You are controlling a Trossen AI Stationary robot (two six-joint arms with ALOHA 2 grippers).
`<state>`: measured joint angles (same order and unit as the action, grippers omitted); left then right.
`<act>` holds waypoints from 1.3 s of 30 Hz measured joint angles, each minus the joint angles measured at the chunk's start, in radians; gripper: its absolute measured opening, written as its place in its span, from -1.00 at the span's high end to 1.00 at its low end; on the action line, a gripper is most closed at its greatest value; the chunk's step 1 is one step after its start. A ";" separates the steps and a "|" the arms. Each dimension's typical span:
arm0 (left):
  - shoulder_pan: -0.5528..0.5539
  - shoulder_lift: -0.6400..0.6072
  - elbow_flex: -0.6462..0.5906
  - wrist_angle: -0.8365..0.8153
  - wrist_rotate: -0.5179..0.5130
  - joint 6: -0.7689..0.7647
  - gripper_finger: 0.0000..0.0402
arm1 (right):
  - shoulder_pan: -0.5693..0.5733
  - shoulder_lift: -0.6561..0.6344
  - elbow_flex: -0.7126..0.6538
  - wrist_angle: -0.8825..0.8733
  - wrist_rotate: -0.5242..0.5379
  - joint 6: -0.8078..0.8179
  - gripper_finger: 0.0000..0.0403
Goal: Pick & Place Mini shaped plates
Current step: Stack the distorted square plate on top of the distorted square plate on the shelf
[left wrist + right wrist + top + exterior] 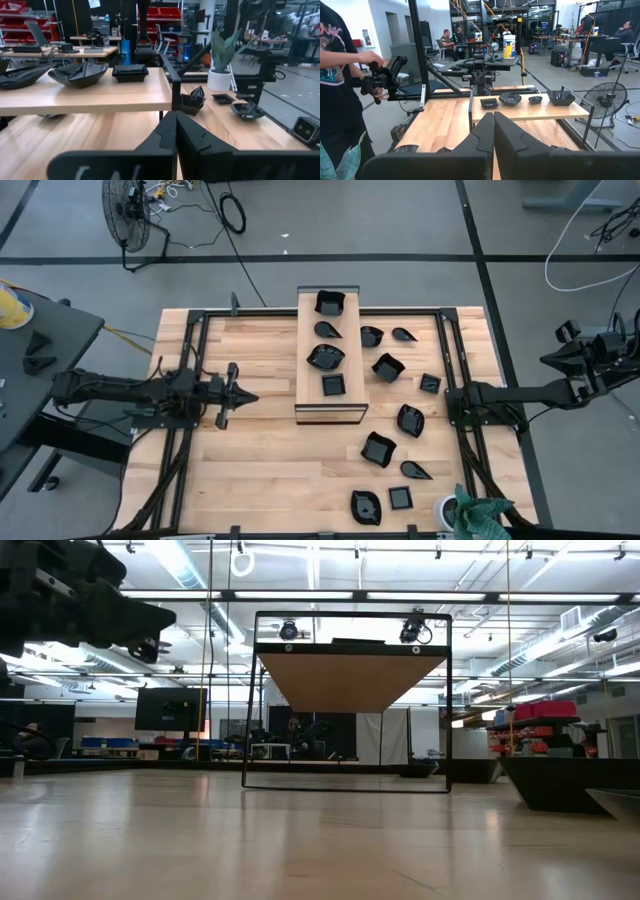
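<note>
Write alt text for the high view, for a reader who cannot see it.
Seen from above, four small black plates sit in a row on a raised wooden board at the middle of a wooden table, and about nine more lie scattered on the table to its right. The left gripper, shut and empty, points at the board; the right arm waits at the table's right edge.

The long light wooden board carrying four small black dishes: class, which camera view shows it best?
The high view: the long light wooden board lies whole from above, all four small black dishes in a row. The left wrist view sees one end side-on, the right wrist view the whole board, farther off. The low view shows only its underside.
</note>
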<state>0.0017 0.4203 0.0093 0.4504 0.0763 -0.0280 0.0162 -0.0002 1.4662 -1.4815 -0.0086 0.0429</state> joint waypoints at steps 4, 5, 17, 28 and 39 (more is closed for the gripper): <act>0.000 -0.020 0.000 0.000 0.009 0.014 0.99 | 0.000 0.000 0.000 0.000 0.000 0.000 0.95; 0.000 -0.026 0.000 -0.001 0.017 0.020 0.99 | 0.000 0.000 0.000 0.000 0.000 0.000 0.95; 0.002 -0.148 -0.001 -0.029 0.081 0.005 0.98 | 0.000 0.000 0.000 0.000 0.000 0.000 0.95; 0.002 -0.312 -0.001 -0.204 0.098 -0.012 0.98 | 0.000 0.000 0.000 0.000 0.000 0.000 0.95; 0.002 -0.419 -0.002 -0.340 0.106 -0.003 0.98 | 0.000 0.000 0.000 0.000 0.000 0.000 0.95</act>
<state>0.0036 0.0009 0.0078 0.1105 0.1825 -0.0307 0.0163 -0.0002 1.4661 -1.4815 -0.0083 0.0429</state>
